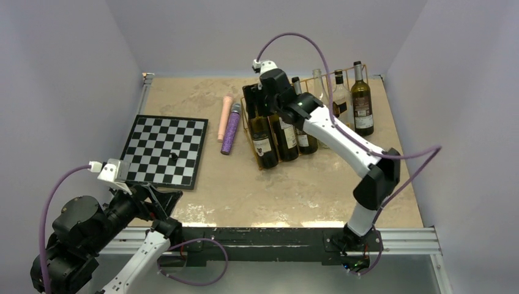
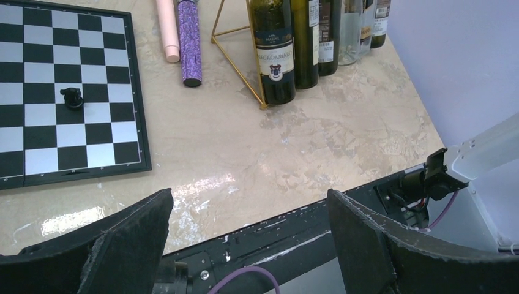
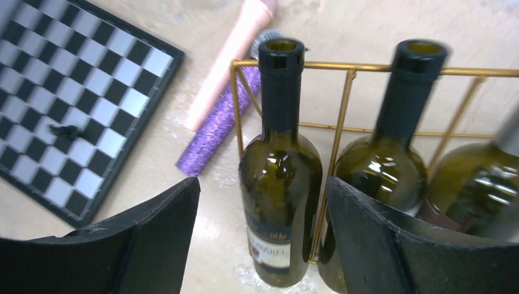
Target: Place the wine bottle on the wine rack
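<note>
The right gripper (image 3: 262, 195) hung over the wine bottle (image 3: 280, 174), jaws spread wide, gripping nothing. That bottle stood in the end bay of the wine rack (image 3: 358, 66). The left gripper (image 2: 250, 199) gaped empty above the table (image 2: 245, 144) edge.

— Where's the left arm (image 1: 85, 226)?
— Folded high beside its base, with the left gripper (image 2: 248, 211) held nearly level and its jaws wide apart.
— And the right arm (image 1: 343, 138)?
— Stretched far forward, elbow bent, wrist tipped downward. The right gripper (image 3: 263, 202) has its jaws spread wide too.
</note>
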`<act>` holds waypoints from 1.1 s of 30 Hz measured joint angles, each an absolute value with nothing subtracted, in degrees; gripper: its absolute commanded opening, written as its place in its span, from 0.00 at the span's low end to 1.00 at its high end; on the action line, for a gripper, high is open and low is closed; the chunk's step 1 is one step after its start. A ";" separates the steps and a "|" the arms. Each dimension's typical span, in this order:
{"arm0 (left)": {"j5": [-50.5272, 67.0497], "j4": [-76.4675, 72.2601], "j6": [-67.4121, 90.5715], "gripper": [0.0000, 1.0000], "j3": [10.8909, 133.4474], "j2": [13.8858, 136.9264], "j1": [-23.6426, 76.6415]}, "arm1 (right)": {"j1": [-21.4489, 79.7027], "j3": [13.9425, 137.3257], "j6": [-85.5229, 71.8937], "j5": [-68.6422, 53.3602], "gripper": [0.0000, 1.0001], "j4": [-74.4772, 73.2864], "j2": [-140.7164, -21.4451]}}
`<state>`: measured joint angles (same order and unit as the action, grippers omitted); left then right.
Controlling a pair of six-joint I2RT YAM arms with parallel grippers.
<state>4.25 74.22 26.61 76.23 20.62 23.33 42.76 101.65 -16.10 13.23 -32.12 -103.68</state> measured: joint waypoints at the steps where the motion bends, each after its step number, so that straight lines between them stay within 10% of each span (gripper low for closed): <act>1: 4.25 74.08 26.74 0.99 76.16 20.62 23.33 | 42.78 101.65 -16.08 12.64 0.81 -32.67 -101.58; 33: -5.58 67.79 26.72 0.99 71.46 17.65 23.33 | 43.11 67.40 -16.80 31.75 0.87 -49.39 -31.09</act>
